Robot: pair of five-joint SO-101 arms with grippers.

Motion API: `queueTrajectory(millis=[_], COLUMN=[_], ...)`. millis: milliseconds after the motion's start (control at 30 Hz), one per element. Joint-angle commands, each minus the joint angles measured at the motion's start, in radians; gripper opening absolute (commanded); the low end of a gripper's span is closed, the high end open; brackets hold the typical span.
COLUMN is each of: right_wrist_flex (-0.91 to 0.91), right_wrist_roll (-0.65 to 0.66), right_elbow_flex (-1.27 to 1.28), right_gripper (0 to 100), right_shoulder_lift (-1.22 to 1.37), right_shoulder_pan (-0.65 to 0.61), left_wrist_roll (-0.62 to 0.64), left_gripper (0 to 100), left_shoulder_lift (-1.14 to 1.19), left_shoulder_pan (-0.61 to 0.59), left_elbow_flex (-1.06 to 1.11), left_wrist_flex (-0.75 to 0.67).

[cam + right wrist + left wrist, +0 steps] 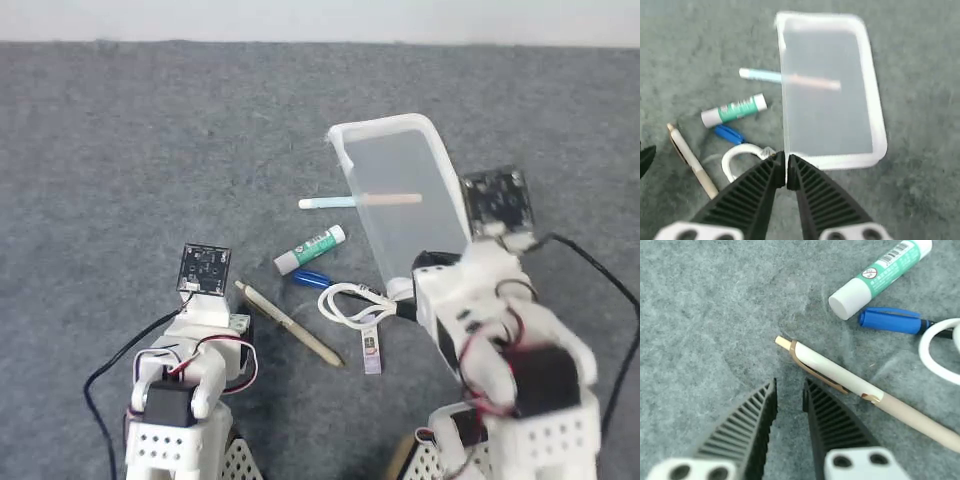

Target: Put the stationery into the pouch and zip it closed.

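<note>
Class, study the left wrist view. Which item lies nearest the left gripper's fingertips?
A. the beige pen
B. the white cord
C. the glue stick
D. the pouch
A: the beige pen lies just beyond the open left gripper. The glue stick is farther off, and the pouch is over by the right gripper, which pinches its edge.

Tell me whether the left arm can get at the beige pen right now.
Probably yes. The left hand sits open just short of the beige pen, with bare mat between them and nothing lying over the pen.
</note>
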Motion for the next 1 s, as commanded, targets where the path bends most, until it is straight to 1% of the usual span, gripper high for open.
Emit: queueTrajectory(millis=[0, 133, 233, 400, 467, 533, 600, 667, 800, 967], right_wrist_flex=[0.007, -0.004, 0.001, -0.002, -0.004, -0.004, -0.002, -0.001, -0.008, -0.071], right_wrist_roll=[-0.009, -0.011, -0.011, -0.109, -0.121, -0.123, -0.132, -0.169, -0.181, -0.186], right_elbow_flex=[-0.057, -0.055, -0.055, -0.055, -0.055, -0.055, -0.055, -0.055, -0.055, -0.055], right_gripper=[0.9, 0.9, 0.9, 1.0, 1.3, 4.9, 10.1, 13.6, 13.7, 13.7], right_shoulder_lift=[0.065, 0.122, 0.163, 0.239, 0.271, 0.3, 0.326, 0.346, 0.378, 0.432], right_shoulder_pan=[-0.01, -0.013, -0.062, -0.137, -0.163, -0.185, -0.189, -0.189, -0.193, -0.194], left_wrist_roll=[-0.002, -0.002, -0.002, -0.002, -0.002, -0.002, -0.002, -0.002, -0.002, -0.002], left_gripper=[8, 8, 8, 8, 8, 8, 8, 8, 8, 8], left_shoulder_lift=[-0.018, -0.018, -0.018, -0.018, -0.018, -0.018, -0.018, -0.018, -0.018, -0.018], left_shoulder_pan=[-0.003, -0.003, -0.003, -0.003, -0.003, -0.003, -0.003, -0.003, -0.003, -0.003], left_elbow_flex=[-0.013, -0.013, -0.013, -0.013, -0.013, -0.013, -0.013, -0.013, -0.013, -0.013], left_wrist_flex=[0.005, 0.005, 0.005, 0.005, 0.005, 0.005, 0.005, 0.005, 0.005, 0.005])
